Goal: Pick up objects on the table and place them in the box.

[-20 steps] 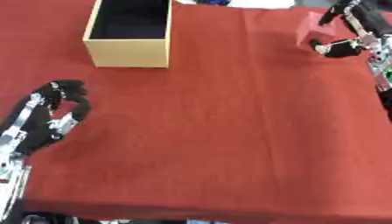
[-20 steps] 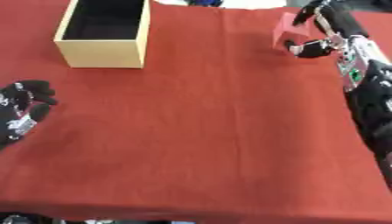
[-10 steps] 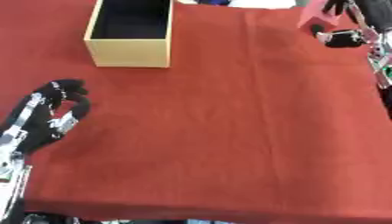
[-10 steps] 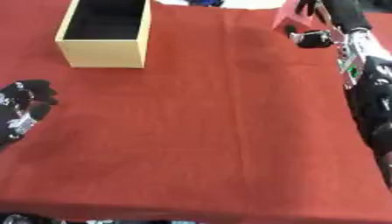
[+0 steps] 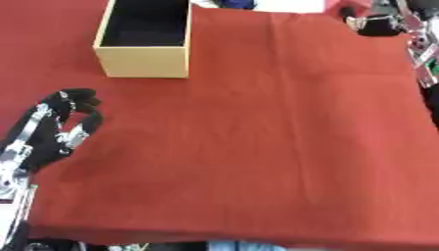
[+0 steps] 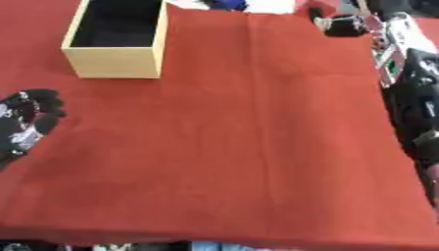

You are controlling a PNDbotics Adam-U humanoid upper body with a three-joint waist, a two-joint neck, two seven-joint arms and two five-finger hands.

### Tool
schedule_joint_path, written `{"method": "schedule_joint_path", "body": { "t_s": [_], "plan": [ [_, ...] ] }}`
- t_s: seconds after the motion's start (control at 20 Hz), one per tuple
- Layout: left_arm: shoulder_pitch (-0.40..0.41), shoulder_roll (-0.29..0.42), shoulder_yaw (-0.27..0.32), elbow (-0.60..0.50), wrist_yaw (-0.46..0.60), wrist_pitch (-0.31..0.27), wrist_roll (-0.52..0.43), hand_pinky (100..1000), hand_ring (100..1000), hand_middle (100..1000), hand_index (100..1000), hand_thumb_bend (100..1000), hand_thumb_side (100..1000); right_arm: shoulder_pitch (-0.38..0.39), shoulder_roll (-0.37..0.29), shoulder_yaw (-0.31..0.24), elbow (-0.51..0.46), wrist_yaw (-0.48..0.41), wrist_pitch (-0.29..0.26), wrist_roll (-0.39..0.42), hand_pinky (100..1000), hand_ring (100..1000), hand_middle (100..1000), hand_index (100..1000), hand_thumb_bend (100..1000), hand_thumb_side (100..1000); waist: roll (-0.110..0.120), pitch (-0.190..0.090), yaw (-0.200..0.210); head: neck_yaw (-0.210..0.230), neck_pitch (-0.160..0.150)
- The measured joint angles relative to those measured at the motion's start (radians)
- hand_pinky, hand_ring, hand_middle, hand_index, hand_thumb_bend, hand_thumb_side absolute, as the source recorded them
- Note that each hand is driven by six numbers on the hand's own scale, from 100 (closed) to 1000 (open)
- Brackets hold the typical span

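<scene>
We hold a red object [image 5: 350, 7] at the far right corner of the red tablecloth [image 5: 257, 132], our right hand [image 5: 377, 25] curled around it, well apart from the open tan box [image 5: 144, 63] at far left. Our left hand [image 5: 60, 122] rests idle near the lower left, fingers relaxed and empty

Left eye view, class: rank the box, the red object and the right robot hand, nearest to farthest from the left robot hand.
1. Box, far left, just beyond the left robot hand.
2. Red object and right robot hand, far right corner, too close to call.
</scene>
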Motion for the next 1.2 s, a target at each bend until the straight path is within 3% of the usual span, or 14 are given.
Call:
{"method": "schedule_joint_path", "body": {
  "t_s": [0.45,0.85,1.2],
  "plan": [
    [0.004,0.000,-0.011,0.006,0.003,0.002,-0.012,1000,642,638,780,554,523,-0.042,0.088,0.082,-0.109,-0.093,-0.079,0.098,639,628,340,453,348,100,-0.004,-0.011,0.022,-0.018,0.000],
    [0.001,0.000,-0.025,0.006,0.007,-0.001,-0.028,1000,643,638,779,555,522,-0.058,0.161,0.099,-0.109,-0.096,-0.098,0.144,640,630,338,454,349,100,-0.004,-0.015,0.050,-0.043,0.000],
    [-0.035,-0.012,-0.063,0.011,0.021,0.001,-0.064,1000,643,638,779,553,524,-0.057,0.228,0.105,-0.083,-0.058,-0.110,0.167,642,633,342,460,349,100,-0.006,-0.015,0.132,-0.085,0.000]
  ]
}}
